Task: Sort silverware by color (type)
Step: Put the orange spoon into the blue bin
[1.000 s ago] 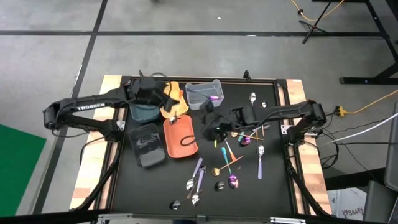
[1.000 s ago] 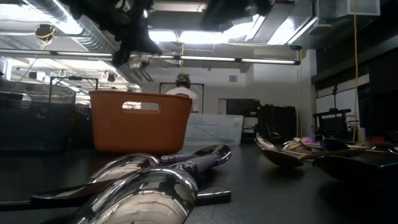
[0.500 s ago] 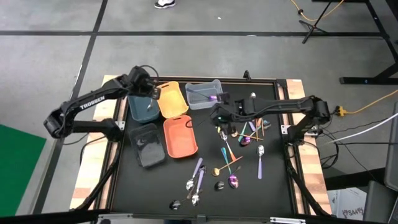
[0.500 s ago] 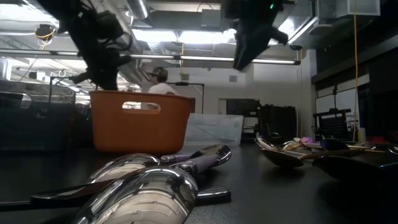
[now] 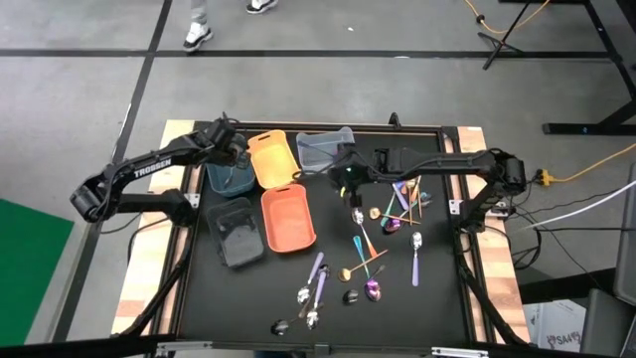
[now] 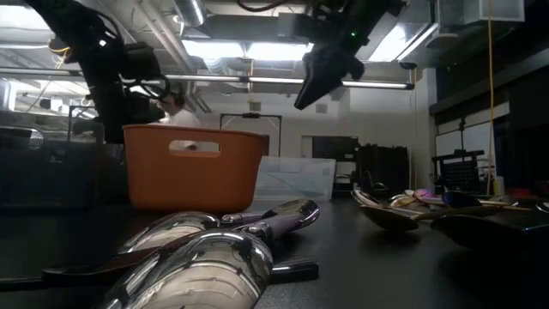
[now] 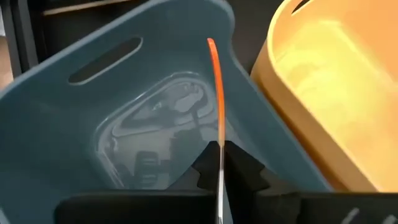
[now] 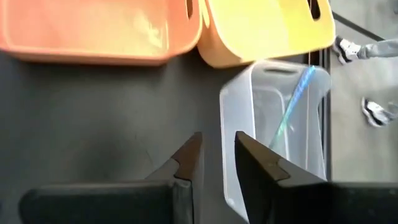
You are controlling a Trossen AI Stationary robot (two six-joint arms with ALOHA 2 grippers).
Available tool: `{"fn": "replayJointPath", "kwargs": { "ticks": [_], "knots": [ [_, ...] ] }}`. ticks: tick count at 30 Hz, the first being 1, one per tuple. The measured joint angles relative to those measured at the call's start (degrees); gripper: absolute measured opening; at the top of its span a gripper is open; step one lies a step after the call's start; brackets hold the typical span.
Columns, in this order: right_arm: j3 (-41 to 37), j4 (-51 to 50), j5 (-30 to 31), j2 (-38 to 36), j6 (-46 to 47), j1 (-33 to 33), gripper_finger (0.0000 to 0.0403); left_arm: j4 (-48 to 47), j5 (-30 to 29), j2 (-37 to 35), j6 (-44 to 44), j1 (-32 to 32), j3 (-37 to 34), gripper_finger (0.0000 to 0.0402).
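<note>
While most of the small shiny silverware (image 5: 363, 261) is lying scattered across the right half of the black tabletop (image 5: 417, 308), one slim orange-red utensil (image 7: 216, 118) is being pinched by its handle between the narrowly closed fingers of the left gripper (image 7: 221, 169). Its free end is pointing over the blue-grey rectangular plastic bin (image 7: 74, 93), and whether it is a spoon or a fork cannot be told. That left gripper (image 5: 234, 151) is hanging over the blue-grey bin (image 5: 215, 182) at the table's far left, just beside the yellow rectangular plastic bin (image 5: 272, 157).

A teal iridescent utensil (image 8: 292, 106) is lying slantwise inside the clear rectangular plastic bin (image 8: 239, 112). The right gripper (image 8: 217, 152) is hovering above bare tabletop at the near corner of that clear bin (image 5: 320, 151); its fingers (image 8: 264, 162) are standing a narrow gap apart and holding nothing. Seen from above, the right gripper (image 5: 347, 177) is sitting between the clear bin and the loose pile of gold, purple, teal and silver pieces.

An orange rectangular plastic bin (image 5: 288, 219) is sitting near the table's middle, with a dark smoky plastic bin (image 5: 238, 233) to its left. Close to the low camera, silver spoons (image 6: 202, 257) are filling the foreground before the orange bin (image 6: 193, 167).
</note>
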Motion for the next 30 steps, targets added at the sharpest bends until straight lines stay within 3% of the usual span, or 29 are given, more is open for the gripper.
{"fn": "replayJointPath", "kwargs": {
  "ticks": [20,30],
  "knots": [
    [0.0,9.8,-2.0,0.0,0.0,-0.7,0.0081,0.2,-0.5,0.0,-1.9,0.0,-0.1,0.0085],
    [0.0,2.8,-0.6,0.0,5.8,-0.7,0.0081,4.6,11.5,-3.9,-1.9,-0.5,-0.1,0.0086]
  ]
}}
